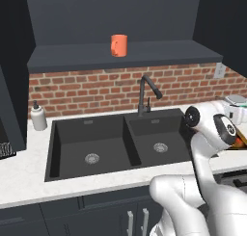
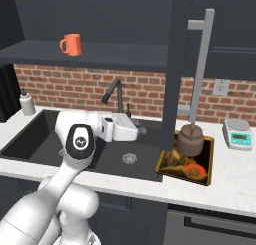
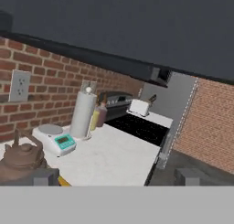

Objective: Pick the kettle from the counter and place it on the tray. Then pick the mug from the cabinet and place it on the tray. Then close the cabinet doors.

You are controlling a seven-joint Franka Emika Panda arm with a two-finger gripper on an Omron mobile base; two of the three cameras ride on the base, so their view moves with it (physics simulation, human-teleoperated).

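- Cabinet stands open above the sink, its right door swung out over the table.
- Tray on the table already carries the kettle.
- Mug sits upright on the cabinet shelf, handle to the left, up and to the left of the end effector.
- End effector is spread wide, empty, pointing toward the tray, so I judge it must turn up and back.

Red brick backsplash, black double sink.
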